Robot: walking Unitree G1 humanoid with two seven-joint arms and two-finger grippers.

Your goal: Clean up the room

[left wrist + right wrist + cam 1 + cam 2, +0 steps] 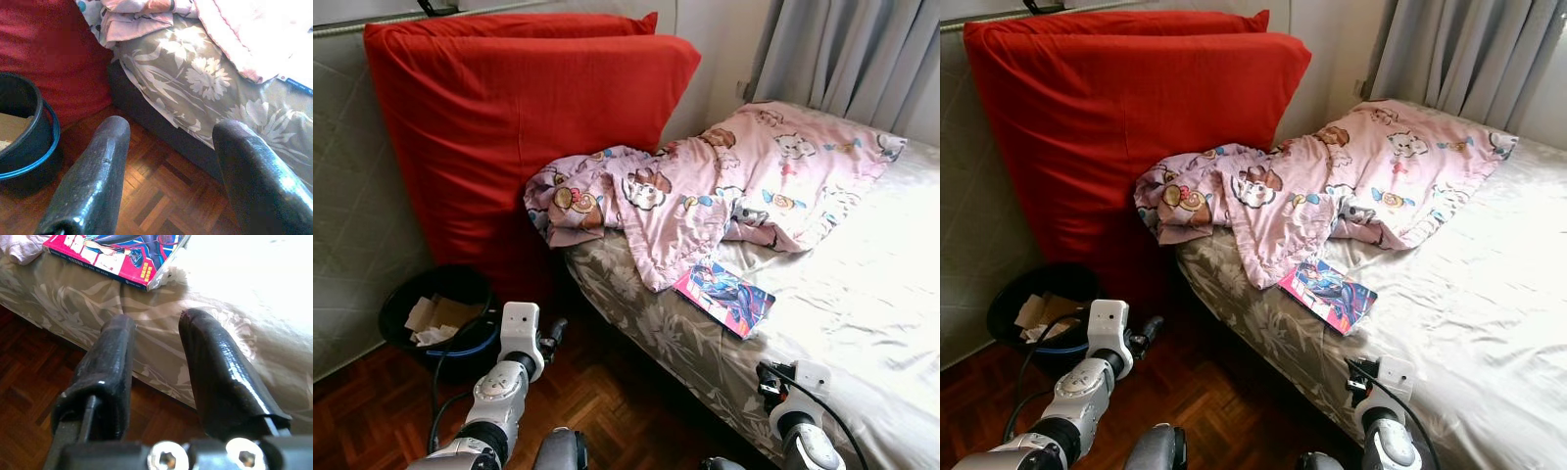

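A colourful comic book (724,297) lies flat near the bed's front edge, just below a crumpled pink cartoon blanket (705,186). My right gripper (156,318) is open and empty, low beside the bed's side, with the comic book (117,254) a short way ahead of its fingertips. My left gripper (175,126) is open too, holding nothing, above the parquet floor between the black bin (19,132) and the bed's corner. In the left eye view, the left gripper (552,335) is at the lower left and the right gripper (768,378) at the lower right.
The black bin (440,313) with a blue rim holds paper and cardboard and stands on the floor at the left. Two big red cushions (529,117) lean against the wall behind it. The bed (862,294) has a floral sheet, with grey curtains (862,49) beyond.
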